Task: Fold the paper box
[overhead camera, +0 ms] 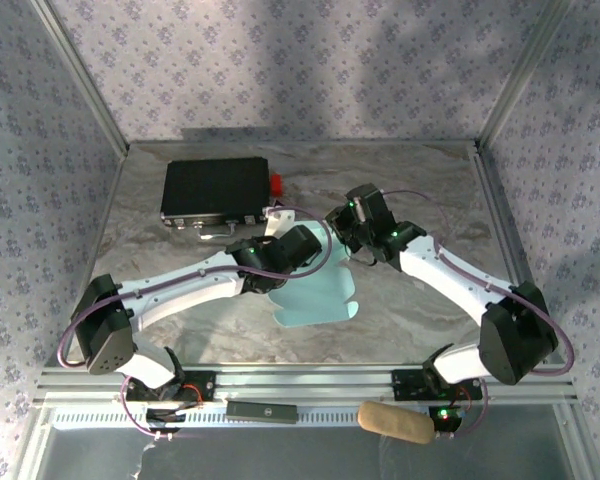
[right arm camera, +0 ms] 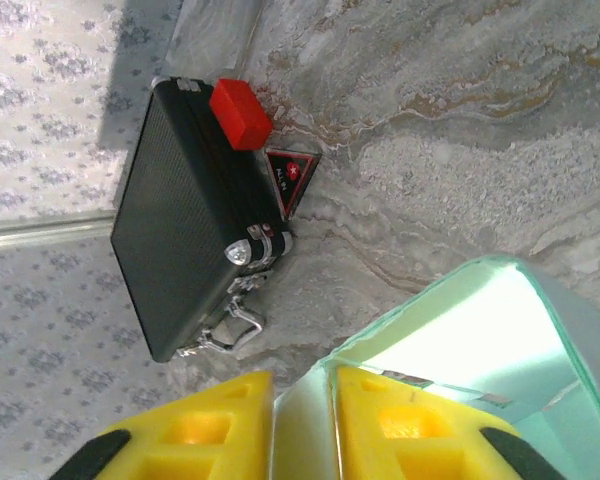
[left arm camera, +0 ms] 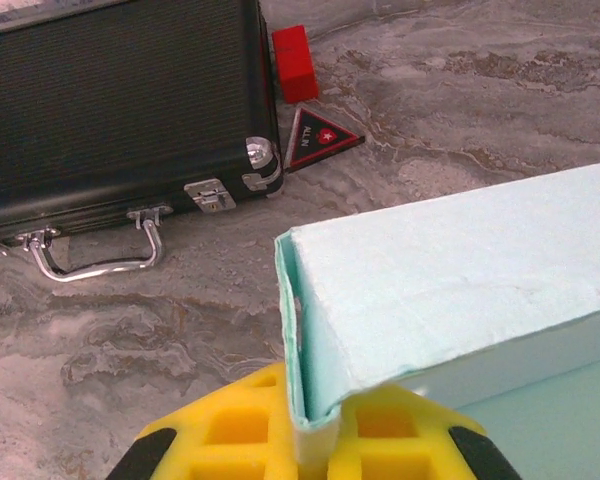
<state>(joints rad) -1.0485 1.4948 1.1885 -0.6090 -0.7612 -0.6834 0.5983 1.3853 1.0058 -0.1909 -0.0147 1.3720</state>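
Observation:
The paper box (overhead camera: 320, 297), pale light-blue card, is held half folded above mid-table between the two arms. My left gripper (overhead camera: 308, 247) is shut on it; in the left wrist view its yellow fingers (left arm camera: 235, 432) pinch a folded corner edge of the paper box (left arm camera: 460, 270). My right gripper (overhead camera: 346, 238) meets the box from the far right. In the right wrist view its fingers (right arm camera: 420, 425) stand a little apart, with a wall of the paper box (right arm camera: 302, 425) between them and a flap rising to the right.
A black case (overhead camera: 217, 190) with a metal handle (left arm camera: 95, 262) and a red block (overhead camera: 276, 182) sits at the back left. A small red-edged black triangle (left arm camera: 318, 137) lies beside the case. Bare marble lies right of the box.

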